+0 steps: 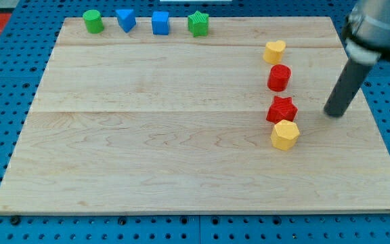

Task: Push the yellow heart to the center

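The yellow heart (274,51) lies on the wooden board (147,135) at the view's upper right, top of a column of blocks. Below it are a red cylinder (279,78), a red star (282,110) and a yellow hexagon (285,135); the star and hexagon touch. My tip (334,113) rests on the board to the right of the red star, well apart from it, and lower right of the yellow heart.
Along the board's top edge stand a green cylinder (93,21), a blue triangle-like block (126,19), a blue cube (160,22) and a green star (198,24). Blue pegboard (5,81) surrounds the board.
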{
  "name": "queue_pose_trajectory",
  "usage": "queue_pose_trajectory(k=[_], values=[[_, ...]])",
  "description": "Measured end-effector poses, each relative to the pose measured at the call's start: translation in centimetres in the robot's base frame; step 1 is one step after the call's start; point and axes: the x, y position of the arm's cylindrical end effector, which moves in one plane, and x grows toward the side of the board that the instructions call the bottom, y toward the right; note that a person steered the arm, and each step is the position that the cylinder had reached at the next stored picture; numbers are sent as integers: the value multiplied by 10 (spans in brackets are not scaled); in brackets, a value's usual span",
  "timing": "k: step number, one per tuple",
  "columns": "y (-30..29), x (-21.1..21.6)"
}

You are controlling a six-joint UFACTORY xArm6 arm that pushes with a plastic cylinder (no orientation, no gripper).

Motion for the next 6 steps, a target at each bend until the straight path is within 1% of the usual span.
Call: queue_pose_trajectory(k=[1, 2, 3, 5, 6], values=[[14, -96], [-42, -130], [-128, -117], [-286, -75], [-283, -58]])
